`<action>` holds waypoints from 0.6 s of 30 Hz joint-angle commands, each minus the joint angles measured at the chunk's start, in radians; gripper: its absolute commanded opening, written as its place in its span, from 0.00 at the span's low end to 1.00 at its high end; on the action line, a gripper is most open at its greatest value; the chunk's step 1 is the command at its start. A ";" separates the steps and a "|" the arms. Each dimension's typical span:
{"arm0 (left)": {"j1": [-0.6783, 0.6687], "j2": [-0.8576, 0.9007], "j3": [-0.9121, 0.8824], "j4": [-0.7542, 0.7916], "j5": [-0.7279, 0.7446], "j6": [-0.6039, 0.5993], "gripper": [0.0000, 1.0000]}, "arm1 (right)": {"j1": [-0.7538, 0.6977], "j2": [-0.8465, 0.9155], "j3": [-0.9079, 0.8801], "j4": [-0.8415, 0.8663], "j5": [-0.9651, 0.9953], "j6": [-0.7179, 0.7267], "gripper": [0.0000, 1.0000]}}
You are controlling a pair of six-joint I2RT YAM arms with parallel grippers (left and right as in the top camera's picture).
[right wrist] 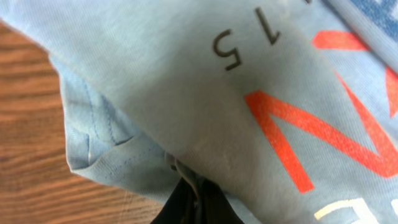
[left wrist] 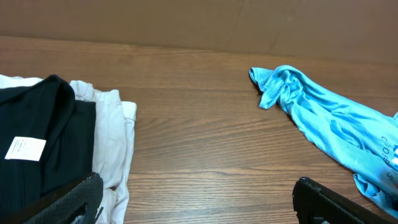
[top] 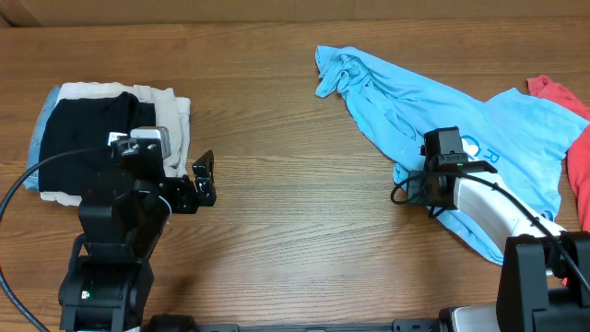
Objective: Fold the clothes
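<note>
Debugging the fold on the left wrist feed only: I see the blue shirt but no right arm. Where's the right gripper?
Observer: Overhead shows the right gripper at the T-shirt edge nearest table centre, on the cloth.
Operator: Gripping it?
Observer: In the right wrist view its fingers look closed on a hem fold, below the "15" print.
Operator: Anything else on that side?
Observer: A coral-red garment lies against the T-shirt at the table's right edge.

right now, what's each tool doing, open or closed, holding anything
Left tool: open, holding nothing.
Right tool: closed, pinching a fold of the blue T-shirt.
</note>
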 commanded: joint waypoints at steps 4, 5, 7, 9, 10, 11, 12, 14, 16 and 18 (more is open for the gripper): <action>-0.006 -0.002 0.024 0.039 -0.004 0.013 1.00 | 0.085 -0.029 0.108 -0.034 -0.272 0.000 0.04; -0.006 -0.002 0.024 0.051 -0.004 0.013 1.00 | 0.110 -0.031 0.139 -0.039 -0.298 0.000 0.04; -0.006 -0.002 0.024 0.070 -0.014 0.013 1.00 | 0.211 -0.031 0.244 -0.040 -0.330 0.001 0.04; -0.006 -0.002 0.024 0.080 -0.030 0.013 1.00 | 0.312 -0.030 0.327 -0.011 -0.326 0.000 0.04; -0.006 -0.002 0.024 0.083 -0.035 0.013 1.00 | 0.359 -0.030 0.358 0.022 -0.326 0.000 0.04; -0.006 -0.002 0.024 0.087 -0.046 0.013 1.00 | 0.404 -0.030 0.383 0.071 -0.326 0.001 0.04; -0.006 -0.002 0.024 0.090 -0.053 0.013 1.00 | 0.444 -0.030 0.401 0.121 -0.326 0.001 0.04; -0.006 0.000 0.024 0.098 -0.053 0.013 1.00 | 0.516 -0.030 0.422 0.223 -0.325 0.001 0.04; -0.006 0.008 0.024 0.107 -0.054 0.013 1.00 | 0.576 -0.030 0.424 0.295 -0.320 0.000 0.04; -0.006 0.016 0.024 0.108 -0.053 0.013 1.00 | 0.593 -0.030 0.424 0.298 -0.257 -0.003 0.41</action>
